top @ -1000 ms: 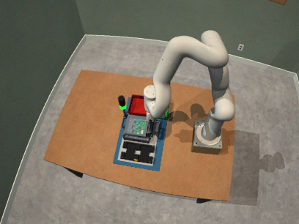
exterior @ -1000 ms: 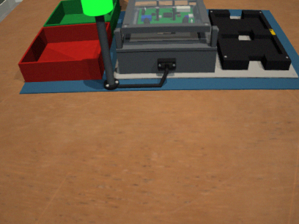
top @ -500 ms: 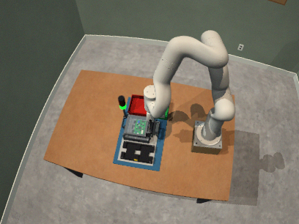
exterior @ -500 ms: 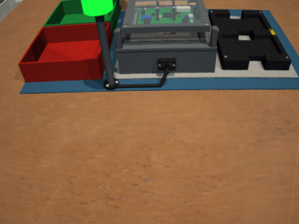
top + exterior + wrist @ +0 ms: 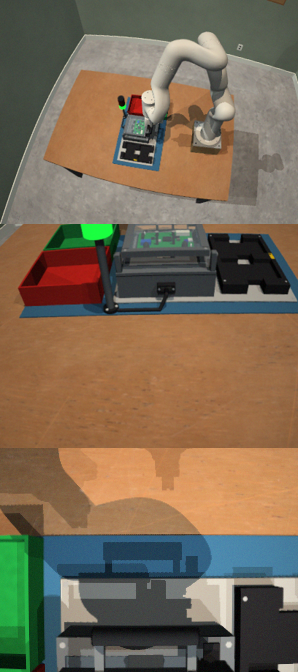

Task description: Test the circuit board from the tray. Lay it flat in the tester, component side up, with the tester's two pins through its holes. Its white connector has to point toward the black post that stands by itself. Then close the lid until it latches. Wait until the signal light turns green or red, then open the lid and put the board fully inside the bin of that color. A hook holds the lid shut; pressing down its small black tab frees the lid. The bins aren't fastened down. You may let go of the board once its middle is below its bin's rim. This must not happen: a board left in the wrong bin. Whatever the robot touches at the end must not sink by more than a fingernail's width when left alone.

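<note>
Top view: the arm (image 5: 181, 55) reaches over the tester (image 5: 128, 132) (image 5: 166, 284) (image 5: 227, 645). Gripper (image 5: 148, 132) fingers pressed together with nothing between them; it is above the handle side of the tester.

Position of part: the circuit board (image 5: 139, 127) (image 5: 172, 239) is inside the tester, component side up, seen through the clear lid (image 5: 128, 124) (image 5: 164, 252). Whether the pins pass through its holes cannot be read.

Status: signal light (image 5: 122, 107) (image 5: 96, 229) is green. Loading and test judged done. The lid is down or nearly so; latch state not resolved. The black tray (image 5: 137, 151) (image 5: 252, 268) (image 5: 256, 633) holds no board.

Remaining: press the small tab, raise the lid, lift the board out, lower it into the green bin (image 5: 166, 116) (image 5: 67, 244) (image 5: 14, 593). The red bin (image 5: 136, 105) (image 5: 66, 275) sits beside it and would be the wrong one. Both bins are loose, so a bump could shift them.

Surface and room: brown wood-grain table (image 5: 91, 121) (image 5: 146, 381) (image 5: 240, 488), blue mat (image 5: 118, 157) (image 5: 66, 311) (image 5: 240, 553) under the fixtures. Grey mottled floor, dark green walls, pale skirting, one wall outlet (image 5: 239, 47). Arm shadows cross table and mat.
</note>
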Available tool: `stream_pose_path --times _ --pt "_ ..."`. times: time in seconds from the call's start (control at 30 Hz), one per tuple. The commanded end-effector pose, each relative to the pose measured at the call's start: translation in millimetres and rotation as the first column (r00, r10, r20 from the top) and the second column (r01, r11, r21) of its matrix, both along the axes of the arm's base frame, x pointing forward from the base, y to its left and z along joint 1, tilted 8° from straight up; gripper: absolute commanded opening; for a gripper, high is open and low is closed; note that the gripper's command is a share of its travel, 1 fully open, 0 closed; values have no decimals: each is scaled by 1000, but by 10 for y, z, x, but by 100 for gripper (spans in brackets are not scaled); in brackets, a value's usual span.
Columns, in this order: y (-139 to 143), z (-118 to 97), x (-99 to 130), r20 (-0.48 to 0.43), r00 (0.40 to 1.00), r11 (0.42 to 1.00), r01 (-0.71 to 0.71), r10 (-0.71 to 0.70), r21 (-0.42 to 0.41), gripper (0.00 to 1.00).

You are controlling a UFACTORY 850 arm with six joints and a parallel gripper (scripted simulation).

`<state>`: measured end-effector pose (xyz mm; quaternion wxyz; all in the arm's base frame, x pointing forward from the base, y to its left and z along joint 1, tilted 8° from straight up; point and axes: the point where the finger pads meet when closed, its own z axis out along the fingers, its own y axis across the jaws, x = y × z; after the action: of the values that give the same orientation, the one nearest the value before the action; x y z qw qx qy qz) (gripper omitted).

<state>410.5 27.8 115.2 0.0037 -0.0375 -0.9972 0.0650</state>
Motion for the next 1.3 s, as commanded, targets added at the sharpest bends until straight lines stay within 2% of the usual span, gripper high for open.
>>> stream_pose_path --times 0.0,0.17,0.47,0.87,1.27 --pt "186 -20 36 2 1000 1000 0 0 -1 0" --pt "282 -33 50 2 1000 1000 0 0 -1 0" --pt "286 -62 51 2 1000 1000 0 0 -1 0" --pt "220 -562 46 2 1000 1000 0 0 -1 0" --pt "198 -727 44 2 1000 1000 0 0 -1 0"
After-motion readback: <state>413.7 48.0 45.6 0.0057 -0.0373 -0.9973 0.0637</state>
